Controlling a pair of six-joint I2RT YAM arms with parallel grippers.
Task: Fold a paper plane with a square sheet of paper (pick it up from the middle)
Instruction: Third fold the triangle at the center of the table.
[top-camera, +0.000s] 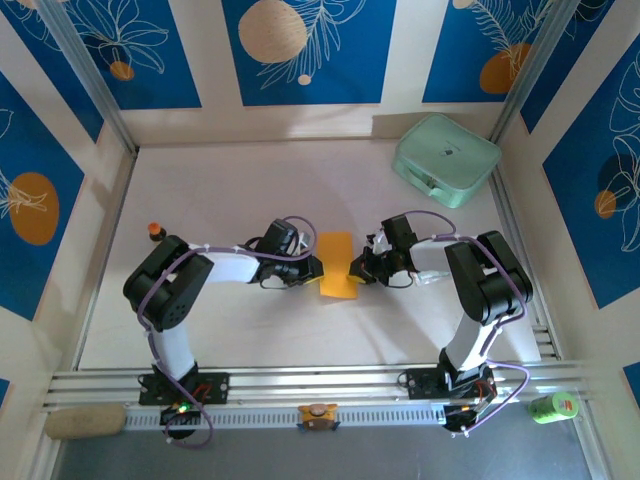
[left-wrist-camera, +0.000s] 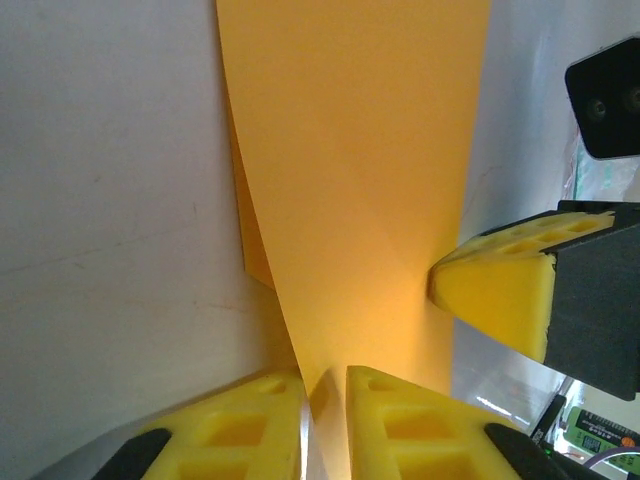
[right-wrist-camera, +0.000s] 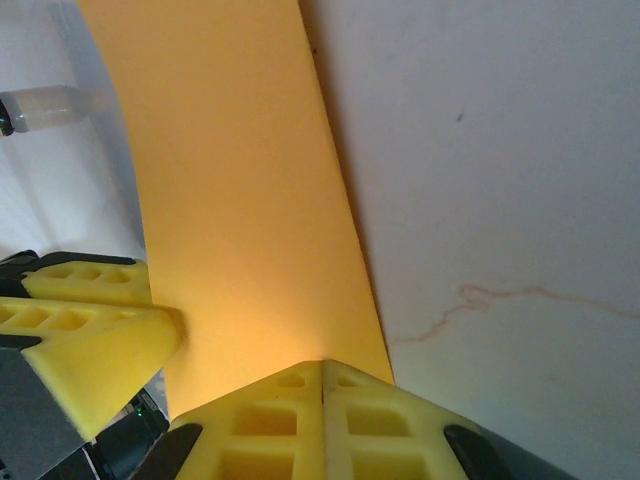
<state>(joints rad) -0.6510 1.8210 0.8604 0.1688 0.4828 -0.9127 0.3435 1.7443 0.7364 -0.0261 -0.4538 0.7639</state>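
Now the orange-yellow sheet, folded narrow and creased, is pinched by right fingers, and left fingers are closing on it.

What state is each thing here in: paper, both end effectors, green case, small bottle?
paper sheet: folded narrow, pinched at the right long edge.
left end effector: closing on the paper sheet.
right end effector: shut on the paper sheet.
mint-green case: closed, lying flat.
orange-capped bottle: standing, cap on.

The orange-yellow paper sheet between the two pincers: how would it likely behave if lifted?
The thin orange-yellow paper sheet probably flops: it bows near the left pincer. It is likely very light, and it probably creases easily, judging by its fold line.
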